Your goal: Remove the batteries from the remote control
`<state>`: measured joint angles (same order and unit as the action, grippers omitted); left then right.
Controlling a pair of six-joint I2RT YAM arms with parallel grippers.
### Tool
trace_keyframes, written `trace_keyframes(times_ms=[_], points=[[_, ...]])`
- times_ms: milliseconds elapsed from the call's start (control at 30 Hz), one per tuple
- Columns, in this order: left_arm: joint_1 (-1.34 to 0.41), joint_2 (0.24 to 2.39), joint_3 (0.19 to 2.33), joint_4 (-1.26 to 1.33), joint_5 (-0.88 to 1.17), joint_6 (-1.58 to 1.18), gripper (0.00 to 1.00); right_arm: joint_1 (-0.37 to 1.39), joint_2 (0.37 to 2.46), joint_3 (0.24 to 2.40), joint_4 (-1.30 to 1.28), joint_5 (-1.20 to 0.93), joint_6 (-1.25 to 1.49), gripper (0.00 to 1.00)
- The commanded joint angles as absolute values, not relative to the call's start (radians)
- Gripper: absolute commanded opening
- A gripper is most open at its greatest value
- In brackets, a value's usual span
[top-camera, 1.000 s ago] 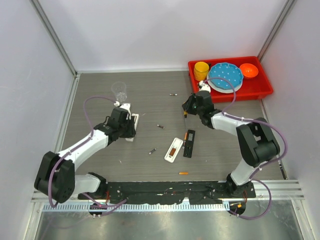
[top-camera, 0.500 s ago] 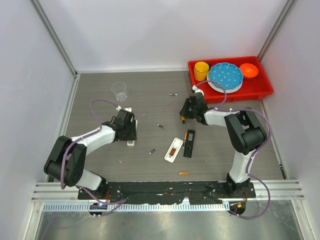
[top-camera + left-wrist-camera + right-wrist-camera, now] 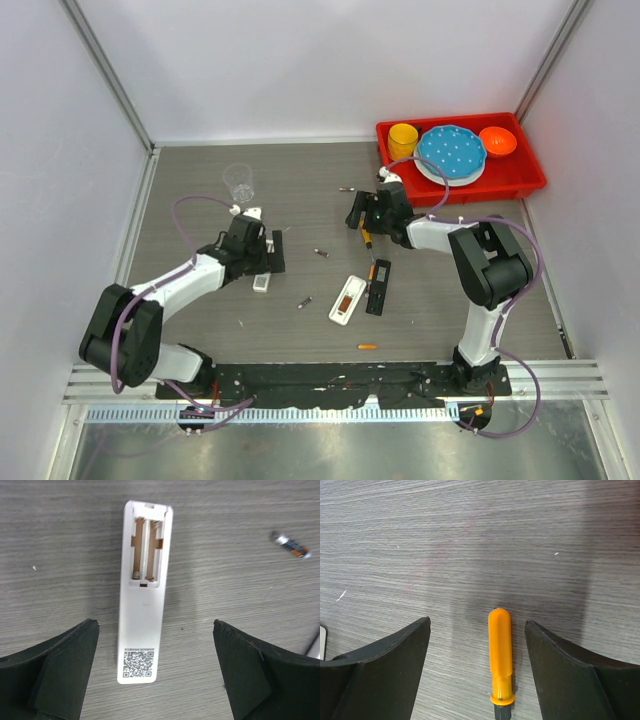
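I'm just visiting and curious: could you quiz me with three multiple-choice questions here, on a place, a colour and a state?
1. The red tray sits: A near left; B far right; C centre.
2. The tool handle at the right claw is: A green; B blue; C orange.
3. The white remote under the left claw has its battery bay: A empty; B full; C lidded.
B, it fills the table's far right corner. C, the wrist view shows orange. A, only bare springs show.
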<state>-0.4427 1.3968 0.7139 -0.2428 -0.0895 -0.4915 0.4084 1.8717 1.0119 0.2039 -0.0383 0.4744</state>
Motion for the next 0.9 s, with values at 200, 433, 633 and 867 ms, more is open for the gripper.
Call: trace_keyframes(times_ms=[200, 433, 633, 867], points=[[-0.439, 1.252, 0.7, -0.107, -0.005, -0.474, 1.0, 0.41, 1.77, 1.029, 0.132, -0.046, 0.466, 0.84], [-0.439, 1.069, 0.661, -0.029, -0.032, -0.456, 1.0, 0.408, 1.583, 1.005, 0.104, -0.003, 0.499, 0.85], [-0.439, 0.905, 0.64, -0.047, -0.169, -0.434, 1.0, 0.408, 1.303, 0.899, 0.089, 0.138, 0.471, 0.86], [-0.44, 0.831, 0.638, -0.104, -0.25, -0.388, 1.0, 0.407, 1.049, 0.784, 0.006, 0.29, 0.391, 1.0]])
